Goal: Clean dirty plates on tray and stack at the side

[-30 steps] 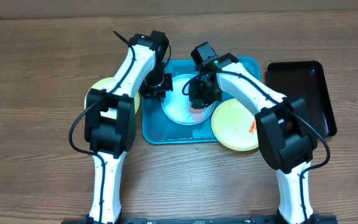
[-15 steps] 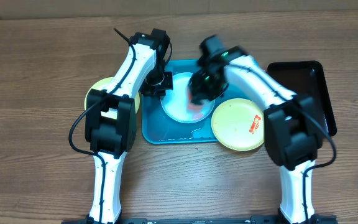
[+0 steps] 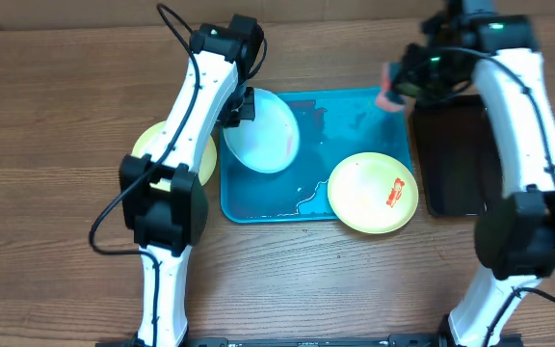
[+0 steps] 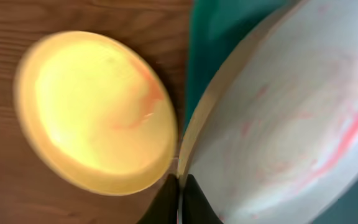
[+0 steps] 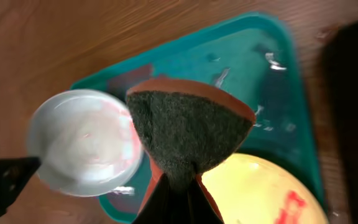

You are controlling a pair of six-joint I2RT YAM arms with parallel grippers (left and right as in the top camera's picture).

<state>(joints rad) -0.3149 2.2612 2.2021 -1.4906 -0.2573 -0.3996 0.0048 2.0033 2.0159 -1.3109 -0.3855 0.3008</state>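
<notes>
Tilting above the tray [image 3: 345, 135], the streaked blue plate [image 3: 263, 132] is pinched at its rim by the left gripper [image 4: 180, 193]. One yellow plate [image 4: 98, 112] lies on the desk [image 3: 66, 241] at left, likely done; the smeared yellow plate [image 3: 372, 193] waits lower right. The right gripper [image 5: 178, 186] pinches a sponge [image 5: 188, 134].

The bench [image 3: 56, 106] is brown wood with a clear grain and a matt look. The teal tray [image 3: 355, 120] is glossy plastic and glints with wet patches. The light blue plate [image 3: 263, 135] is smooth plastic streaked with red smears. The smeared yellow plate [image 3: 372, 193] and the other yellow plate [image 4: 98, 112] share that sheen. The sponge [image 5: 188, 130] has a coarse grey scouring face over orange foam. The black tray [image 3: 451, 164] looks smooth.
</notes>
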